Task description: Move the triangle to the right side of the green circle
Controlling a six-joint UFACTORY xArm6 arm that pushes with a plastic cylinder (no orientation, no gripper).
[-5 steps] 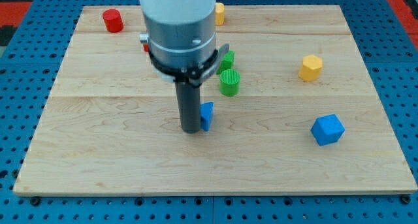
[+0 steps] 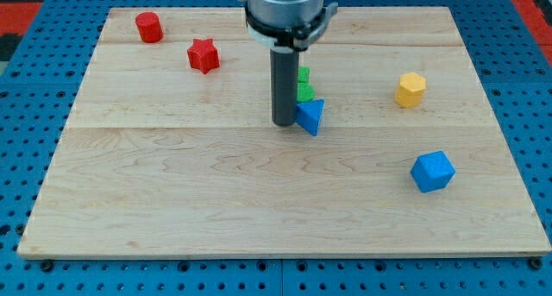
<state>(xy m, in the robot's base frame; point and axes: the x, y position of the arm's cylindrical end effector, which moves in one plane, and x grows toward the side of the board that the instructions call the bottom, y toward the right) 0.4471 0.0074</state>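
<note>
A blue triangle [image 2: 311, 116] lies near the board's middle, touching the right side of my tip [image 2: 284, 122]. Just above the triangle, a green circle [image 2: 304, 92] is mostly hidden behind my rod and the triangle; only a sliver shows. Another green block [image 2: 304, 73] peeks out just above that, its shape not clear. My tip stands on the board at the triangle's left edge.
A red cylinder [image 2: 148, 27] sits at the top left and a red star [image 2: 203, 55] to its lower right. A yellow hexagon [image 2: 410, 89] is at the right, a blue cube [image 2: 431, 171] at the lower right. The wooden board [image 2: 172, 201] rests on a blue pegboard.
My tip moved farther back and to the right, pushing the blue triangle up-right against the green circle. The arm body now sits farther back, uncovering the red star and hiding the yellow block at the top.
</note>
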